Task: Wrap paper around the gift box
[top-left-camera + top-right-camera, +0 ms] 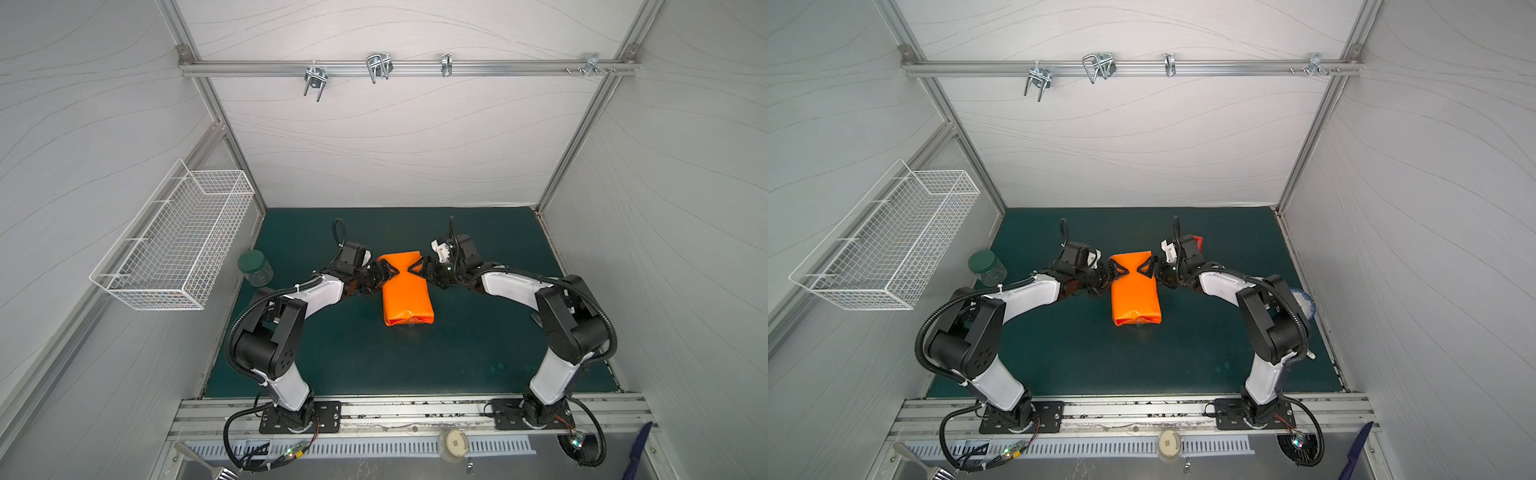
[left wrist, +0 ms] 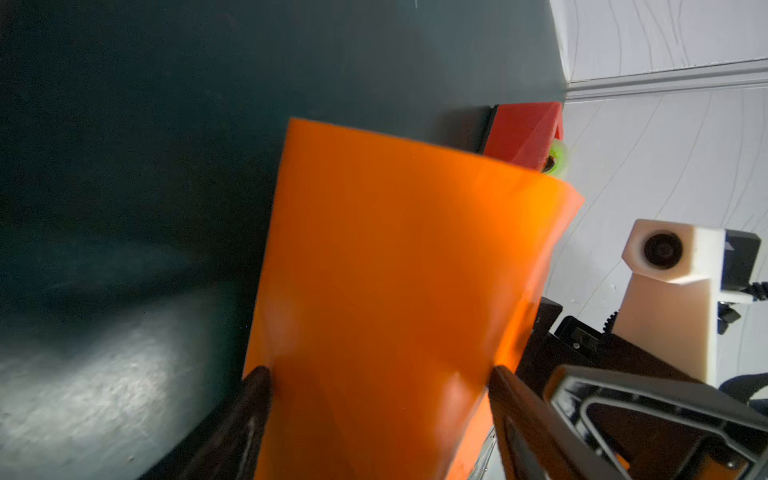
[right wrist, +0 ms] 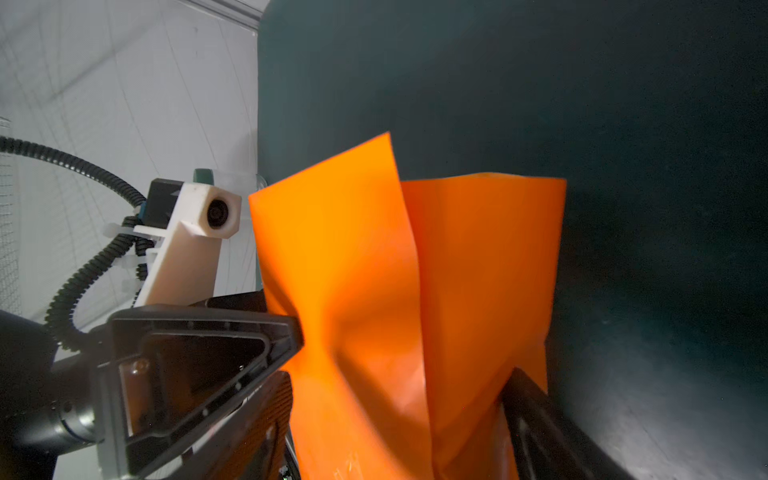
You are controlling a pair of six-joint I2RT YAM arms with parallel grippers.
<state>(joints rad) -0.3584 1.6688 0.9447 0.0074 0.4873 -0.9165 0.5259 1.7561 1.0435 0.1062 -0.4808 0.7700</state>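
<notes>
Parcel position: the paper [image 1: 409, 299] lay at the centre of the bench [image 1: 332, 353], rolled round a long block that ran from 12 o'clock to 6 o'clock. The gift box did not show in any view; I judged it to be inside the wrap.

The 6 o'clock end was folded shut. The 12 o'clock end stood as an open sleeve, pinched to a waist.

The left gripper [image 1: 388, 272] pressed into that sleeve from 9 o'clock and the right gripper [image 1: 415, 270] from 3 o'clock. Both sets of jaws stood apart, with loose paper lying between the fingers, and neither was clamped on it.

Handling, as judged:
- The sheet looked thin, light and glossy. It would probably hold a crease, slip under a light touch, and tear if dragged.
- The block beneath should be stiff enough to fold against.
- The best hold seemed to be the free flap at 12 o'clock, close to the block's end corners, rather than the taut top face.

Count:
- one orange sheet
- one box, presumed
- two grippers
- one red tape dispenser [image 1: 1197, 241], at 1 o'clock from the parcel
- one green-lidded jar [image 1: 254, 268], at 9 o'clock
- one wire basket [image 1: 178, 237], on the wall at 9 o'clock
</notes>
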